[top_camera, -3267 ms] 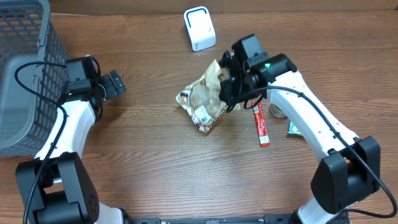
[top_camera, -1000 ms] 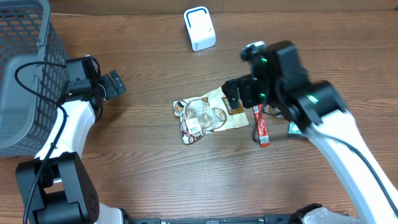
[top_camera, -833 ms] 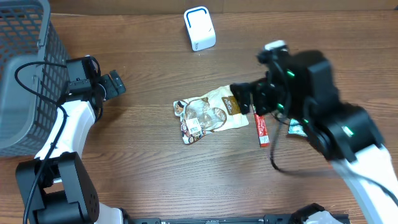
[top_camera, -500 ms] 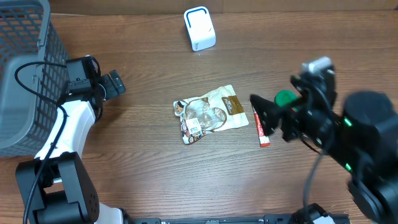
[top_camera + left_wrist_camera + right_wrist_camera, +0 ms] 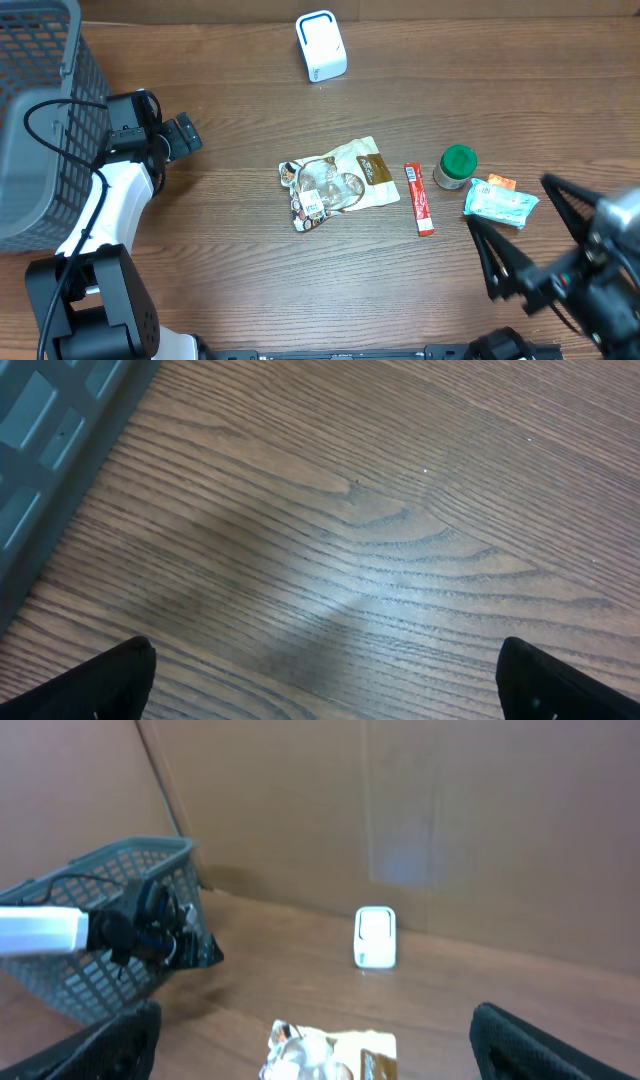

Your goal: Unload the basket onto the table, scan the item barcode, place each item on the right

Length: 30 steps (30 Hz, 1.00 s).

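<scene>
Overhead view shows the snack pouch (image 5: 340, 183) lying flat on the bare wooden table (image 5: 240, 260), near its middle, with nothing gripping it. The white scanner (image 5: 321, 45) stands well apart from it, near the far edge. The right tool (image 5: 530, 240) is at the near right side, raised high toward the camera, with its jaws spread wide and empty; the pouch is well to the left of it and far below. The left tool (image 5: 181, 135) rests beside the grey basket (image 5: 40, 110), also wide open and empty, well apart from the pouch. Right wrist view looks across the table at the scanner (image 5: 375, 937) and at the pouch (image 5: 330, 1055) in front of it. It seems no scan is in hand at this moment, only a pause between steps. Beside the pouch lie a red stick pack (image 5: 419, 199), a green-lidded jar (image 5: 456, 166) and a pale blue packet (image 5: 500, 201). The next move probably calls for the right tool to draw back to the near right corner, empty, leaving the items where they lie.
</scene>
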{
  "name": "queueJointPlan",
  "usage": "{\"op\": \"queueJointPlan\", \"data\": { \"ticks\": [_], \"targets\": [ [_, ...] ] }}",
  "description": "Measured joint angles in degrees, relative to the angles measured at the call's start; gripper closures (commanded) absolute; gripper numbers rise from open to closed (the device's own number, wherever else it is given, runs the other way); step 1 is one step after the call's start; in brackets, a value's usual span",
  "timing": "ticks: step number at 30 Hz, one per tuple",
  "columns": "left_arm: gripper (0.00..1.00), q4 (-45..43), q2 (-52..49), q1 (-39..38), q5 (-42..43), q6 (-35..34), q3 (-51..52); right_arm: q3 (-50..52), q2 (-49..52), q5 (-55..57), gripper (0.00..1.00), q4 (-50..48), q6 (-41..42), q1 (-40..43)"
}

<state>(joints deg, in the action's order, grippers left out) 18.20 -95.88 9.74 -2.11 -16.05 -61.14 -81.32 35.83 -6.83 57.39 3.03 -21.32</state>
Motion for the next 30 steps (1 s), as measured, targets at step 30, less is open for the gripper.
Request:
{"op": "queueJointPlan", "data": {
  "ticks": [30],
  "targets": [
    [0.0,0.0,0.0,0.0,0.0,0.0,0.0,0.9,-5.2,3.3,0.0,35.3,-0.7,3.8]
  ]
}}
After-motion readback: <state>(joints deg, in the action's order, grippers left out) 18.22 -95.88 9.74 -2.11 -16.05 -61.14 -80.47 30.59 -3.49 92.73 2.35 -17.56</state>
